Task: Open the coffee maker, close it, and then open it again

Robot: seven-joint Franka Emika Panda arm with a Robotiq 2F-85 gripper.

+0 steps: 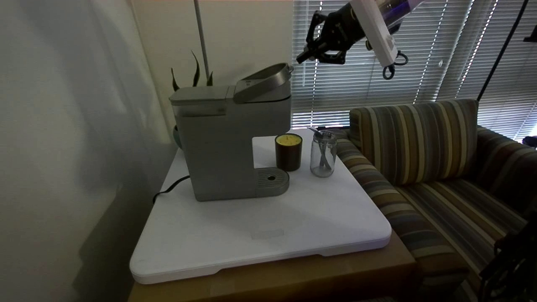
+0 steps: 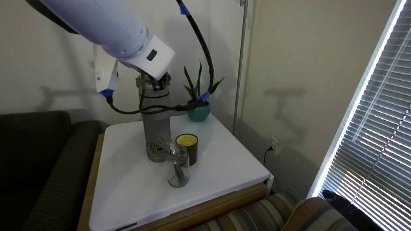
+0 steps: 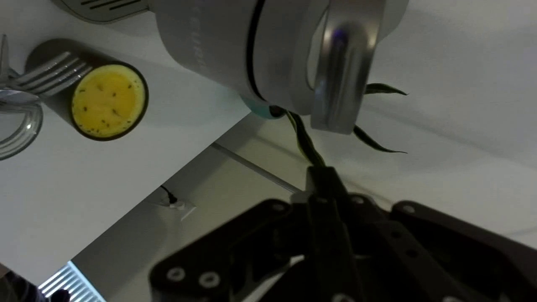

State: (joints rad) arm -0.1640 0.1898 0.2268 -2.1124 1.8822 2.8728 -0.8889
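Note:
The grey coffee maker [image 1: 222, 147] stands upright on the white tabletop. It also shows in an exterior view [image 2: 157, 123], partly behind the arm and cable, and in the wrist view [image 3: 205, 46]. Its top lid [image 1: 264, 84] sits down on the body above a thin dark seam, and its silver handle loop [image 3: 346, 67] slants up at the front. My gripper [image 1: 303, 57] is beside and slightly above the handle's front end, apparently not touching it. In the wrist view the gripper's fingertips [image 3: 323, 178] are together with nothing seen between them.
A dark cup with yellow contents [image 1: 288, 155] and a clear glass jar with forks [image 1: 323, 155] stand beside the drip base. A potted plant [image 2: 198, 113] stands behind the coffee maker. A striped armchair [image 1: 415, 142] borders the white table [image 1: 251, 226]. A cable [image 2: 205, 45] hangs from the arm.

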